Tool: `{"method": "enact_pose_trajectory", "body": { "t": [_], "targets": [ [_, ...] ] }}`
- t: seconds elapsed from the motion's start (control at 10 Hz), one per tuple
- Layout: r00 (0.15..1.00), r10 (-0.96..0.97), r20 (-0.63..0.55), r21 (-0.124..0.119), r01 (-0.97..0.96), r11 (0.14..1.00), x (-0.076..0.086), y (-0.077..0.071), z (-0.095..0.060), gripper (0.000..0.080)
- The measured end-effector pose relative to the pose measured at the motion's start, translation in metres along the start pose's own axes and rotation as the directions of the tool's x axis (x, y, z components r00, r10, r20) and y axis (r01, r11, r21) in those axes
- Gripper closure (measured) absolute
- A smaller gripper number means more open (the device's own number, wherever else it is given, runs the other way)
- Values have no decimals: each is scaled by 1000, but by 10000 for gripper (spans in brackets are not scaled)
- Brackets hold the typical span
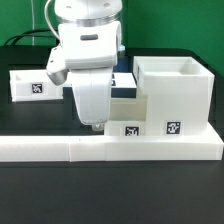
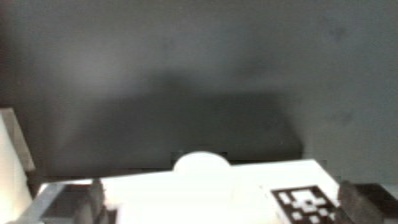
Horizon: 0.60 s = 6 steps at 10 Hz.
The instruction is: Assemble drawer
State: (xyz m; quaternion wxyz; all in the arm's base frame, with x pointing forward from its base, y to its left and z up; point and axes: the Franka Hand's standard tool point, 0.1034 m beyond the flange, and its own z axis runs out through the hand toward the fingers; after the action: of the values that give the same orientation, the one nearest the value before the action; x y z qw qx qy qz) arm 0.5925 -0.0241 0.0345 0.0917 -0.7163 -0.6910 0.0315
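Low white wall (image 1: 110, 150) on the dark worktop (image 1: 60, 205), behind it fingers (image 2: 68, 205) spread fully wide, gripping nothing, knob (image 2: 201, 162) of a small tagged drawer tray (image 1: 125, 110) between them, contact unclear, cube-like housing (image 1: 175, 90) beside that tray, second tray (image 1: 30, 86) well apart from it

Low white wall (image 1: 40, 150) along black table (image 1: 110, 195)

White housing (image 1: 172, 92) upright, open side up, exterior view's right. Middle tray (image 1: 125, 114) just beside it. Left tray (image 1: 30, 86) well apart. All tagged.
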Motion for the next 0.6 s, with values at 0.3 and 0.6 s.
{"method": "enact_pose_trajectory", "body": {
  "t": [0.3, 0.6],
  "targets": [
    [999, -32, -5, 1, 32, 999, 11, 0, 1, 150],
    [1000, -26, -16, 2, 26, 1000, 45, 1, 2, 150]
  ]
}}
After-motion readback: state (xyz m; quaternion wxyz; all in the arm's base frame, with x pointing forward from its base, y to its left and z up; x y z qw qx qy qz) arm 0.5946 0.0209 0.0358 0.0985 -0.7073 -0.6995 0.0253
